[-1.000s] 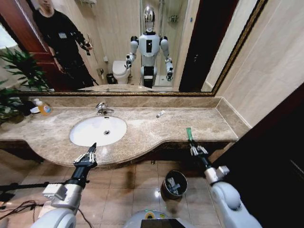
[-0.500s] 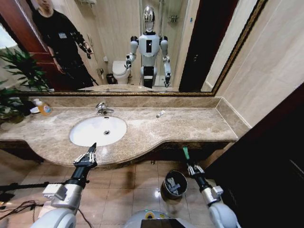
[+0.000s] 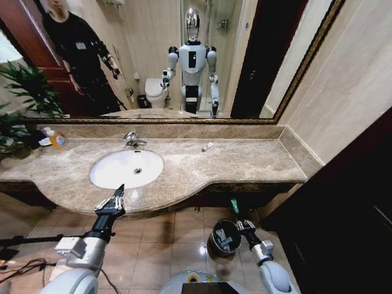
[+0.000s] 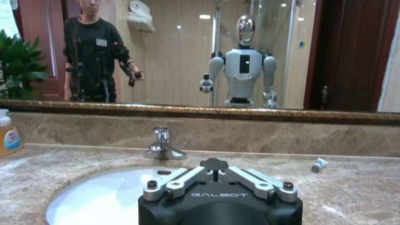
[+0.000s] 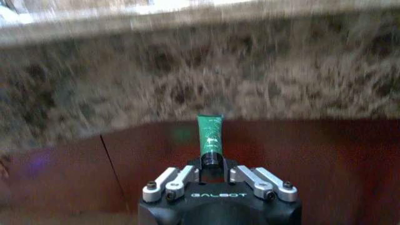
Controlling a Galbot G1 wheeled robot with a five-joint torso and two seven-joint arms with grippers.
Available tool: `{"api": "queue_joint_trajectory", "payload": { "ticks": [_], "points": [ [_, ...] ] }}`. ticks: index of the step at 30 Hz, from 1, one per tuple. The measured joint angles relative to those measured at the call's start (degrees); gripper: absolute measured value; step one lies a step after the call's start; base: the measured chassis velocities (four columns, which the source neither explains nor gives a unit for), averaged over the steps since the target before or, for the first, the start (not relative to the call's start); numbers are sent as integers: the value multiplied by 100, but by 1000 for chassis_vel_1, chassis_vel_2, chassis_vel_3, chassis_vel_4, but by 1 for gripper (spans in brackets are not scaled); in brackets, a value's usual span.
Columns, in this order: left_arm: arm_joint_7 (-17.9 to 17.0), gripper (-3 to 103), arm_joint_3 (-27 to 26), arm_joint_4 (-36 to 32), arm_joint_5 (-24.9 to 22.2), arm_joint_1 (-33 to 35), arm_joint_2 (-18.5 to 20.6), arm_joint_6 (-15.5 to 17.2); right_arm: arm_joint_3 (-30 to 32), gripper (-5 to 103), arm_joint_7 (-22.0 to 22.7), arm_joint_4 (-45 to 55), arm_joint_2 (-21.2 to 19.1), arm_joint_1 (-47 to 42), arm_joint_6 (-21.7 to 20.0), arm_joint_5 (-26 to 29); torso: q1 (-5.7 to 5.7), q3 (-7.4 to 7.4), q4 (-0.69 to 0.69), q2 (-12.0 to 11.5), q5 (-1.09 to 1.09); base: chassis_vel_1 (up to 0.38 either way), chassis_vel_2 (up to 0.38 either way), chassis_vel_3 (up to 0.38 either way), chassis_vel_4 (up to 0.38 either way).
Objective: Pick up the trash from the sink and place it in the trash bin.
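Your right gripper (image 3: 241,223) is held low, below the counter (image 3: 245,160) edge and just beside the trash bin (image 3: 223,237), its fingers pinching the green packet (image 5: 210,134) upright. Your left gripper (image 3: 110,201) hovers at the counter's front edge near the sink (image 3: 126,168), fingers closed, while one white tube (image 3: 207,147) lies on the counter.

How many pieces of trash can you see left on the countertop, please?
1: a small white tube lies on the marble countertop, to the right of the sink and near the mirror. The sink looks empty. The right gripper carries a green packet by the trash bin.
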Motion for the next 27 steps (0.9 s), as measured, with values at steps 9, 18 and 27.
{"api": "queue_joint_trajectory", "payload": {
  "ticks": [9, 18, 27],
  "points": [
    [0, 0, 0, 0, 0, 0, 0, 0, -30, 20, 3, -950, 21, 274, 102, -236, 0, 0, -1, 0, 0, 0, 0, 0, 0],
    [0, 0, 0, 0, 0, 0, 0, 0, -71, 20, 63, -1830, 16, 619, 311, -363, 0, 0, -1, 0, 0, 0, 0, 0, 0],
    [0, 0, 0, 0, 0, 0, 0, 0, -93, 23, 382, -2428, 79, 950, 370, -605, 0, 0, 0, 0, 0, 0, 0, 0, 0]
  ]
}}
